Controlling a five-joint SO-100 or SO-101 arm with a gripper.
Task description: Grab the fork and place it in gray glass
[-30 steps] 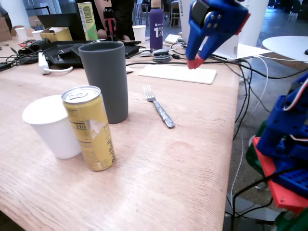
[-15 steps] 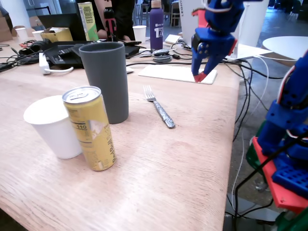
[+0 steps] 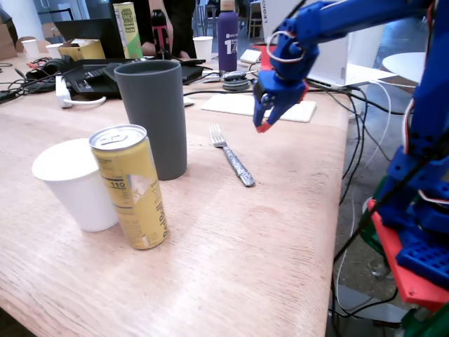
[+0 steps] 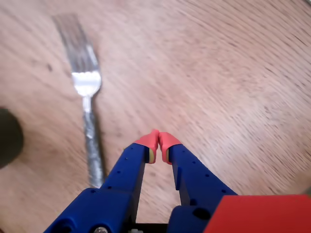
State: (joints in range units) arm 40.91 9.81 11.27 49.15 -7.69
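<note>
Gripper (image 4: 159,141): blue plastic, faintly ribbed as printed parts are, semi-matt; red plastic tips, smooth, pressed together.
Fork (image 4: 86,87), lying left of the tips in the wrist view: bright metal head, glossy with a white glare spot; handle in crinkled, foil-like silver wrap, rough.
Table (image 3: 280,232), beneath the gripper: pale wood, visible grain, satin sheen.
Gray glass (image 3: 153,116), beyond the fork from the gripper in the fixed view: plastic-looking, matt, smooth.
Yellow can (image 3: 131,186), beside it: metal, glossy print, brushed silver top.
White cup (image 3: 72,182): paper-looking, matt.
</note>
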